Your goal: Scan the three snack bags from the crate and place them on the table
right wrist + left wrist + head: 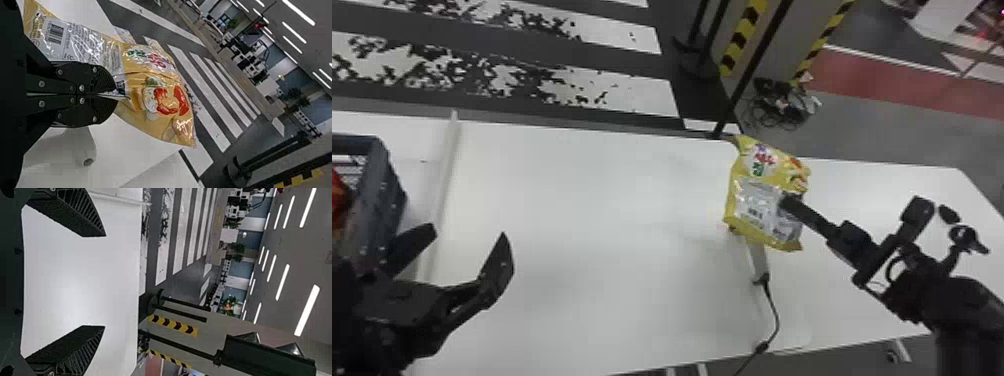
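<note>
In the head view, the right gripper [784,202] pinches the yellow snack bag [767,165] over the right part of the table [582,200], near the far edge. The white scanner handle [758,260] is just below the bag, with a black cord [774,310] running to the near edge. The bag hides the scanner's top, so I can't tell where it points. If it misses the bar lines, the scan could fail. If the bag bumps it, it could tip. A drop too near the far edge could send the bag to the floor. By the crate [382,195] at the table's left end, the left gripper could knock the crate wall if it goes in low.

In the left wrist view, its fingers are wide apart, with nothing between them.

In the right wrist view, the fingers squeeze a small bit of slippery wrap, so the bag could twist or slide out.
</note>
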`<state>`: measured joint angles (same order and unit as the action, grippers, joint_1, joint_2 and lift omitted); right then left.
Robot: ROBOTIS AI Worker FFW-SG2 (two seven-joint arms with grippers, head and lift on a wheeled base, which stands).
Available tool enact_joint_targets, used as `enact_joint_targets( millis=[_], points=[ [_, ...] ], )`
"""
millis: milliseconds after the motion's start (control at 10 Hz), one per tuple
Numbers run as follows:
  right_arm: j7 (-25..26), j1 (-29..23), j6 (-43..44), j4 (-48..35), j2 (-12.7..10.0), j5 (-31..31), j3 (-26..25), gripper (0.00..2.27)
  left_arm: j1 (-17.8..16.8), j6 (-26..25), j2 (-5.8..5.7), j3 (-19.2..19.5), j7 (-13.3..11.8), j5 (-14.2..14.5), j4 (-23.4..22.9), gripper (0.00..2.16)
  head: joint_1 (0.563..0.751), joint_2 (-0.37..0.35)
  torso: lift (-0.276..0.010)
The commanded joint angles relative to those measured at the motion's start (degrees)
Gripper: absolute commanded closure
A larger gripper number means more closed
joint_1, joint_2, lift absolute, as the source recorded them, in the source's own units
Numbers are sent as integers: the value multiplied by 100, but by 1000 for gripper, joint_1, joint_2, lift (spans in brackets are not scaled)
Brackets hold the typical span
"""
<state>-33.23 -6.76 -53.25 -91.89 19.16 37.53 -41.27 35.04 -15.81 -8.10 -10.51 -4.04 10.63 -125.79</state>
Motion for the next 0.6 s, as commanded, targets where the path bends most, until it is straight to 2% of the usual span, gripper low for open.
enact_joint_targets(
  millis=[0,300,500],
  points=[
    [273,-1,389,251,-9,132,-285,1771,-6,-15,-7,-4,9,0,28,29,695,-350,-62],
    [1011,60,1338,1042,17,79,-399,1771,-6,-15,-7,5,-9,9,72,29,695,-350,-62],
    [1161,394,1831,2017,184,-158,-390,1771,30,3,-60,5,-61,18,20,29,695,-350,-62]
  ],
)
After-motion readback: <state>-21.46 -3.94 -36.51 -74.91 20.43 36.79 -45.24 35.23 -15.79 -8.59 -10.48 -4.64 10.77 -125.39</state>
